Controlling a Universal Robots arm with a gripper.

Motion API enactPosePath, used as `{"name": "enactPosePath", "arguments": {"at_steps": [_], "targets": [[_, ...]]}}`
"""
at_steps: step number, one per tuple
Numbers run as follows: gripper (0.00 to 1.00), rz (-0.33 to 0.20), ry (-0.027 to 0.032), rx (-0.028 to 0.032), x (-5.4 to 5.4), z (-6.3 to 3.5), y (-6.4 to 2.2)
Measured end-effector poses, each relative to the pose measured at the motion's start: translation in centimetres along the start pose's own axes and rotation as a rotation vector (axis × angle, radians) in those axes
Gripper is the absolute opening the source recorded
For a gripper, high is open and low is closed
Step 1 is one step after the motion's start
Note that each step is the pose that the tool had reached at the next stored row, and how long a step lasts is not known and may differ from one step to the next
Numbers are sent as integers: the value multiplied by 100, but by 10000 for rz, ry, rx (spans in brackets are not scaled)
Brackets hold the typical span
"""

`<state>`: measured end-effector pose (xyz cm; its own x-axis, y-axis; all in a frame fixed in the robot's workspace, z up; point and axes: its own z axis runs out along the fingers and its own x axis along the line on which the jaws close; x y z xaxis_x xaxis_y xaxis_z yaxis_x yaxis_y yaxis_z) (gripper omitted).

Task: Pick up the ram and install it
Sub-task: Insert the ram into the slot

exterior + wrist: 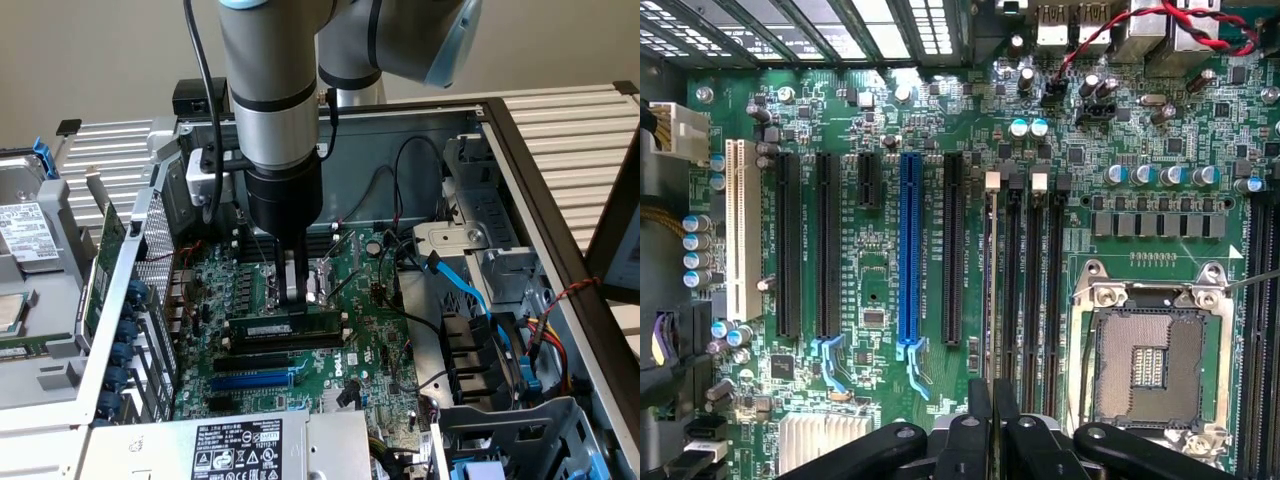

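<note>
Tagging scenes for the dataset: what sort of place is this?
Likely a lab bench for PC assembly. An open computer case lies flat, its motherboard and empty CPU socket exposed, and a robot gripper grips the ram at the memory slots.

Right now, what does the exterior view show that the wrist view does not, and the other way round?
Exterior view: the arm, the case, the blue cable and the labelled side of the ram under the gripper. Wrist view: the white slot and the open inside of the socket, seen from above. Both: the gripper shut on the ram, the board and the blue slot.
</note>
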<state>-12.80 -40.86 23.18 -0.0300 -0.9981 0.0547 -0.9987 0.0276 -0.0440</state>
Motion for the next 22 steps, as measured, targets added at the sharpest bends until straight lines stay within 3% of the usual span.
{"name": "enactPosePath", "arguments": {"at_steps": [22], "targets": [[13, 5, 49, 10, -10, 14, 2]]}}
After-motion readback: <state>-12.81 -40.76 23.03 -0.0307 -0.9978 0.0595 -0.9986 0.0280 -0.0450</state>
